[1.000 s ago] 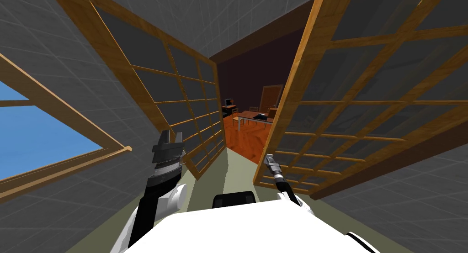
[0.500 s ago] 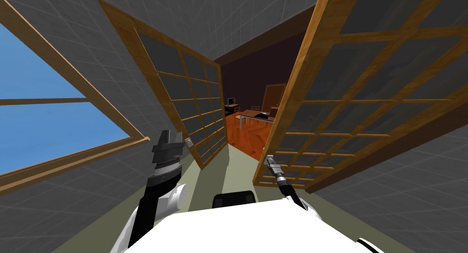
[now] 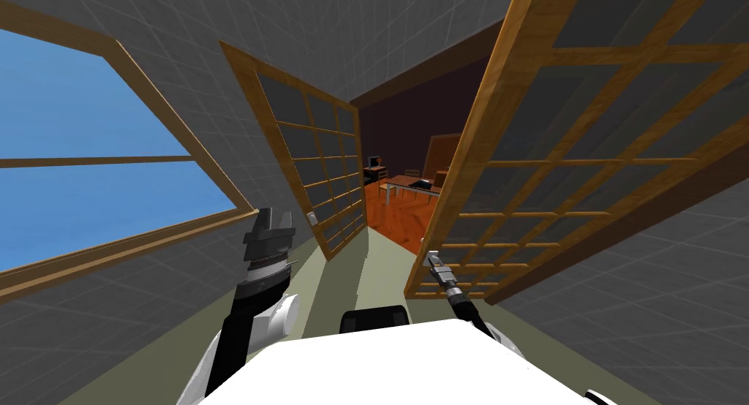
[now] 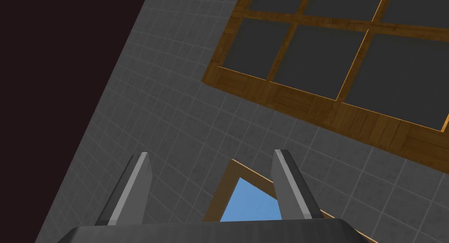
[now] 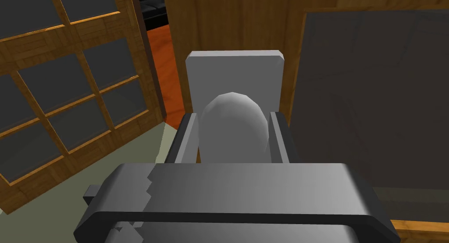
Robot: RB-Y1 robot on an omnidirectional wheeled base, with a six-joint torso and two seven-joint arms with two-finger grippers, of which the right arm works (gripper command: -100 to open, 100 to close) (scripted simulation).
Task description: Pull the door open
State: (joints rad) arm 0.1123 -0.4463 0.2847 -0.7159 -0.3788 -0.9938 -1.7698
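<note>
An olive floor (image 3: 340, 276) runs between the left door (image 3: 322, 167) and the right door (image 3: 468, 159) to a red-orange wooden floor (image 3: 395, 219). There stand a table (image 3: 406, 181), bearing a dark object (image 3: 419, 183), and a small desk (image 3: 373, 172).

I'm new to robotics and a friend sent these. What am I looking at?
This is a simulated two-armed robot at a double door. The wide picture comes from its head camera; the other two from cameras on its hands. The right gripper is shut on a grey knob, mounted on a grey plate on the wooden lattice door. The left gripper is open and empty, raised near the other door leaf. Between the doors lies a room with an orange floor and a table.
</note>
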